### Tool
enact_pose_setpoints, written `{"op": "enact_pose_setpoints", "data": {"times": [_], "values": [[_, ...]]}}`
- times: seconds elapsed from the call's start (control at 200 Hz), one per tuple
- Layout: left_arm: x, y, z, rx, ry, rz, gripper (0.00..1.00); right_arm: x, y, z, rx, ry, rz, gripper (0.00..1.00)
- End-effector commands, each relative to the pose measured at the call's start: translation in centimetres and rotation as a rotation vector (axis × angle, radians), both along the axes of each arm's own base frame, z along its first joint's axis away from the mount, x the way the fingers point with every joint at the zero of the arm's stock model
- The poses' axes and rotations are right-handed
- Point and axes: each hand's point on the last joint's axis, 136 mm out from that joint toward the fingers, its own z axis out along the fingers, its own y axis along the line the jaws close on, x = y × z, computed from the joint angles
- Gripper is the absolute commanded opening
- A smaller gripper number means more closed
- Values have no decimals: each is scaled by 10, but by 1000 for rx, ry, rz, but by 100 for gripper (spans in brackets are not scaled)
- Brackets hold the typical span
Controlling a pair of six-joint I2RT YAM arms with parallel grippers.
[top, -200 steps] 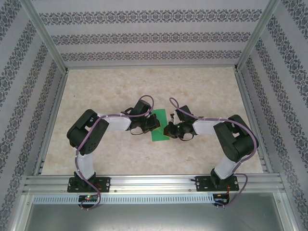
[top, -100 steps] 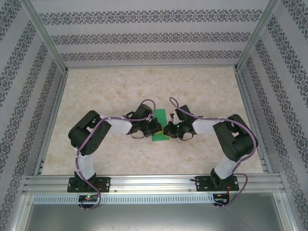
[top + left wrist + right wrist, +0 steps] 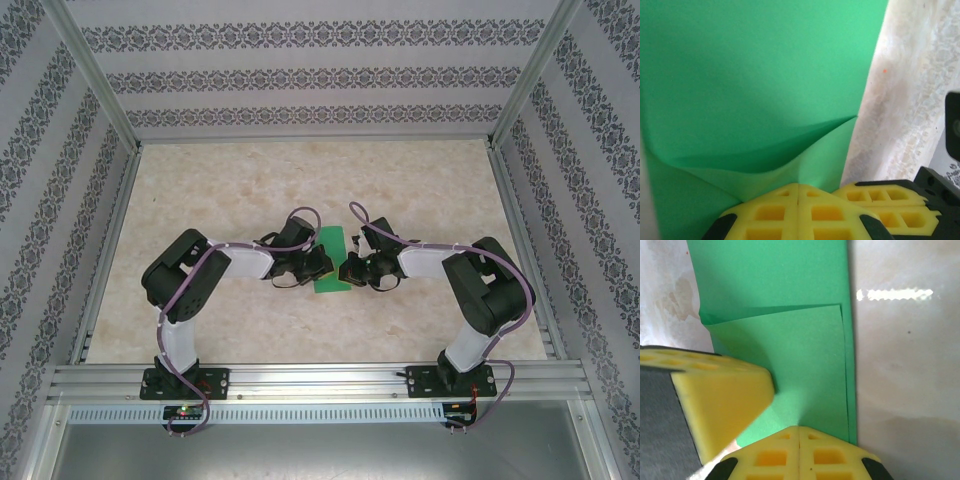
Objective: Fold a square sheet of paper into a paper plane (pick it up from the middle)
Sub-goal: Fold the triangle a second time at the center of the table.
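The square sheet of paper lies partly folded mid-table as a narrow bright green strip. My left gripper meets it from the left and my right gripper from the right, almost touching each other. In the left wrist view the shut yellow fingertips rest on a folded-over flap of the paper, which bulges slightly in front of them. In the right wrist view the right gripper is shut with its tip on a flat flap of the paper. The left gripper's yellow fingers sit close beside it.
The marbled beige table stretches bare around the paper. An aluminium frame and patterned walls enclose it on three sides. Both arm bases stand on the rail at the near edge.
My left gripper has come down a little onto the paper, and the visible green strip looks about the same. The right gripper has barely moved.
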Motion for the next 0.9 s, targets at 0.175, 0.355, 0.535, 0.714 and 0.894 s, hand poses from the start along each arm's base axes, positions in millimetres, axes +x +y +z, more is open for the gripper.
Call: {"op": "enact_pose_setpoints", "data": {"times": [0.175,0.355,0.535,0.714,0.894], "values": [[32,51,-11,122,-6,142,9,-34,-28,-38,-174,123,16,3],[38,67,-19,141,8,169,9,-34,-26,-37,-168,124,22,3],[46,81,-17,158,0,183,10,-34,-24,-37,-169,123,22,3],[51,91,-12,161,-15,183,10,-33,-21,-35,-153,118,25,4],[58,84,23,103,-85,160,12,-29,-17,-33,-141,115,23,4]]}}
